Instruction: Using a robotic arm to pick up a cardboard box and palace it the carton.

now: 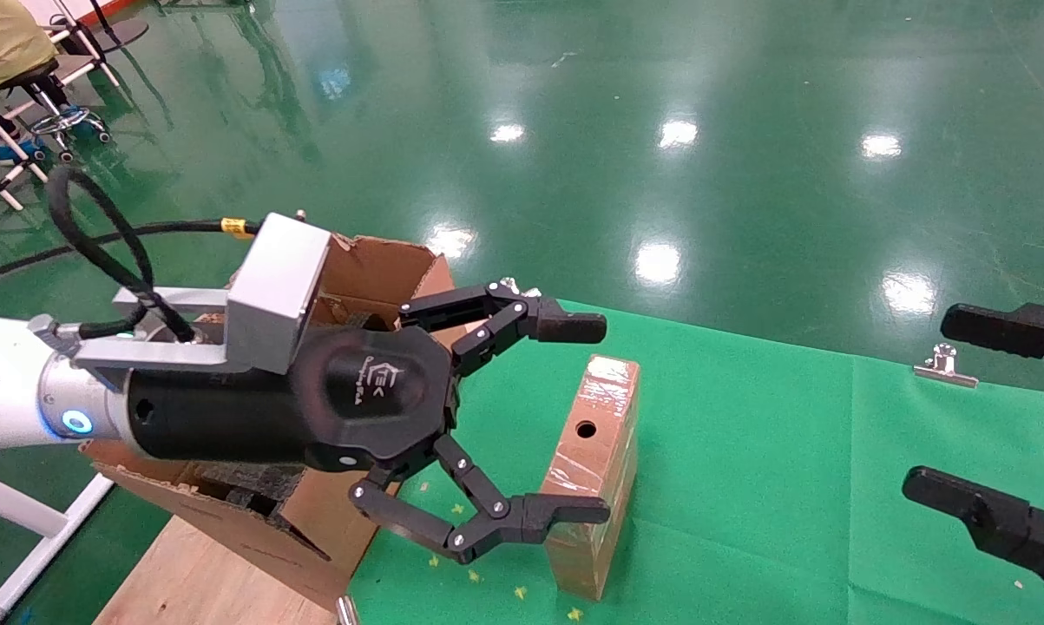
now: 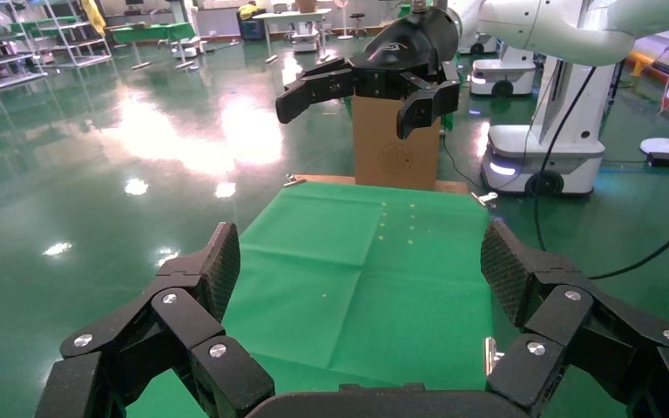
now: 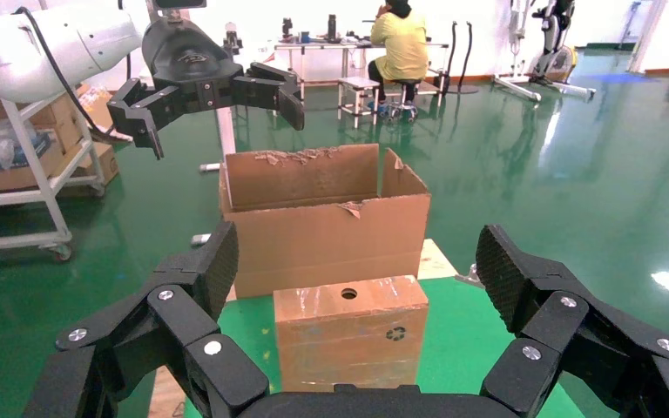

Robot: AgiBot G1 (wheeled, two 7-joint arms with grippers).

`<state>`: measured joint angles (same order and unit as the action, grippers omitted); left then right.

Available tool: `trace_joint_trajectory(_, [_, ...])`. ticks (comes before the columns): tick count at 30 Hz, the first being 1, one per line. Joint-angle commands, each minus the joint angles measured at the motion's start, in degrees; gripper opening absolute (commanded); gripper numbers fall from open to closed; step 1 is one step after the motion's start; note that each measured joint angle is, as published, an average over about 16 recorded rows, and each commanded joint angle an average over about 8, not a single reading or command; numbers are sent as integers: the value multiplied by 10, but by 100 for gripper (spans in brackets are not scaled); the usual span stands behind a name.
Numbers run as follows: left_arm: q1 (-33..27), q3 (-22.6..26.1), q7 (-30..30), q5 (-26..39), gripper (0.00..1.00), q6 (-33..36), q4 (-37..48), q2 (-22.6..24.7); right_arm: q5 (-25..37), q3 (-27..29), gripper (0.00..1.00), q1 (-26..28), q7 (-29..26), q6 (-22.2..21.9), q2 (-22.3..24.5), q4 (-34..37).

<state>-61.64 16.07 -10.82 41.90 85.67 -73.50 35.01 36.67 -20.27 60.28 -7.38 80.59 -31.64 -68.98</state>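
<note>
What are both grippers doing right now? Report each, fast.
Left gripper: open, empty, raised beside the cardboard box.
Right gripper: open, empty, off at the green mat's right side.

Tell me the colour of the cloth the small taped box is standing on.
Green. The cloth under the cardboard box shows best in the head view.

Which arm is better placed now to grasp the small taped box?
Probably the right. In its wrist view the right gripper is open, with the cardboard box straight ahead between its fingers. The left gripper, also open, hangs about as high, up near the carton.
</note>
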Motion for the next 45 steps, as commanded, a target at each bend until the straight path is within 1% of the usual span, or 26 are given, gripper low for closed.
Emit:
trace_joint_trajectory(1, [0,0,0,0,100,0,0,0,0,0,100,0,0,0,0,0])
trace_joint_trajectory(18, [0,0,0,0,100,0,0,0,0,0,100,0,0,0,0,0])
trace_joint_trajectory(19, [0,0,0,0,100,0,0,0,0,0,93,0,0,0,0,0])
trace_joint_trajectory(26, [0,0,0,0,100,0,0,0,0,0,5,0,0,0,0,0])
trace_joint_trajectory(27, [0,0,0,0,100,0,0,0,0,0,0,0,0,0,0,0])
trace_joint_trajectory(33, [-4,6,-15,2,100,1,3,-1,0,0,0,0,0,0,0,0])
trace_joint_trajectory(37, [-26,24,-55,23,100,4,6,-3,0,0,0,0,0,0,0,0])
trace_joint_trajectory(41, [-72,54,-110,74,100,7,5,-1,0,0,0,0,0,0,0,0])
trace_joint_trajectory(45, [-134,95,-175,151,100,16,0,9,0,0,0,0,0,0,0,0])
